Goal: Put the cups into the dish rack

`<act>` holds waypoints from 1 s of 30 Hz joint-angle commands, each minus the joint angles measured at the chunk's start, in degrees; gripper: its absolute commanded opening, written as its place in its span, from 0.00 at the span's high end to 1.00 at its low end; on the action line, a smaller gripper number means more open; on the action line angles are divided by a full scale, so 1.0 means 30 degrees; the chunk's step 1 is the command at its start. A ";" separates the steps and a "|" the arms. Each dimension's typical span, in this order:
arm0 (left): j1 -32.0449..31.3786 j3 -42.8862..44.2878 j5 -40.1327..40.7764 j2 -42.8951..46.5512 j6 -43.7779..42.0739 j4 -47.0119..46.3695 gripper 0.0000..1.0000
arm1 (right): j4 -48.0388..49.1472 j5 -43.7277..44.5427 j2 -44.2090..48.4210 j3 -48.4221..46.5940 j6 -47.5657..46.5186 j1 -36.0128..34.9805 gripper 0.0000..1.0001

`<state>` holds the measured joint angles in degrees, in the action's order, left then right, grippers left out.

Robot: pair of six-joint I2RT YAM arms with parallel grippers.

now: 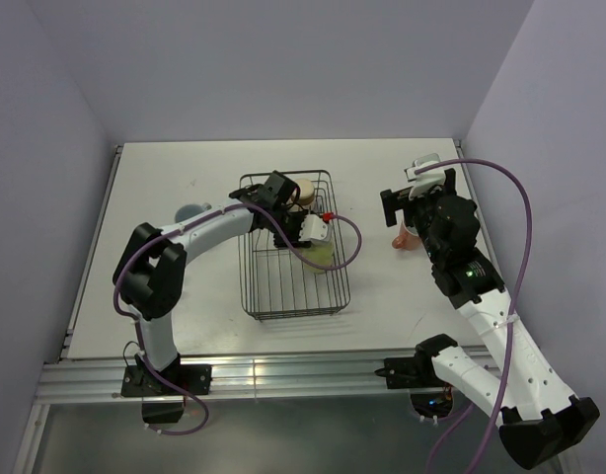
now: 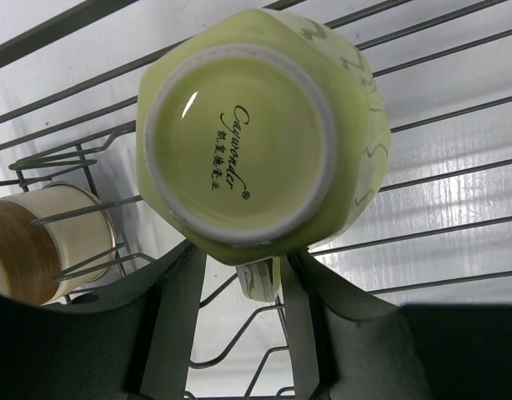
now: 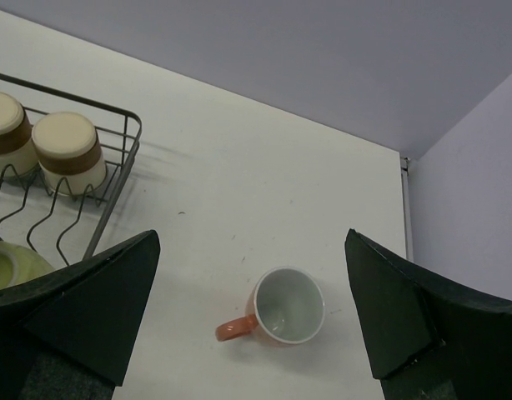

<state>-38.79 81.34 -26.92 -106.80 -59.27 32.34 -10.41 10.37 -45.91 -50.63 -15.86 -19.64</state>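
- Rack (image 1: 295, 315) holds yellow mug (image 2: 256, 142) upside down, near two tumblers (image 3: 68, 154).
- Left claw (image 2: 241, 287) released, fingers astride handle (image 2: 260, 282): withdraw straight, avoid snagging it.
- Right claw (image 3: 252, 250) spread wide above pink mug (image 3: 281, 307), right of rack.

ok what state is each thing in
yellow mug, upside down in the dish rack
tan tumblers, upside down in the rack
salmon mug, upright, empty, on the table
blue-grey cup, on the table
left gripper, open around the yellow mug's handle
right gripper, open, holding nothing

Bright even overhead light, soft shadows, small glare on the yellow mug (image 2: 248, 133)
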 commanded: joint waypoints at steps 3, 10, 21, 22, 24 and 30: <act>-0.0079 0.0629 -0.0811 0.1936 -0.0021 0.0582 0.50 | 0.0044 -0.0439 0.0011 -0.0583 0.0335 0.0159 0.00; -0.0079 0.2033 -0.1807 0.3871 0.2285 0.2752 0.47 | 0.0014 -0.1025 -0.0282 -0.0701 0.0452 0.0130 0.00; 0.7255 0.6076 -0.5030 0.5985 0.8829 0.8887 0.47 | -0.1536 -0.3335 -0.2534 -0.2808 0.1066 0.0101 0.00; 0.8202 0.6776 -0.5235 0.5779 0.8073 1.0068 0.48 | -0.2002 -0.3485 -0.2741 -0.3245 0.1357 0.0072 0.00; 1.1423 0.6842 -0.5964 0.5513 0.7512 1.2236 0.47 | -0.2445 -0.4565 -0.3355 -0.3629 0.1709 0.0101 0.00; 1.5944 0.4355 -0.3954 0.6011 0.8559 1.0350 0.47 | -0.2417 -0.5390 -0.4295 -0.4011 0.2326 -0.0104 0.00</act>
<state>7.49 97.10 -40.23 -89.93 -36.25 62.19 -17.08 -2.87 -57.80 -59.96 -11.07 -19.62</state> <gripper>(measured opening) 0.530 0.998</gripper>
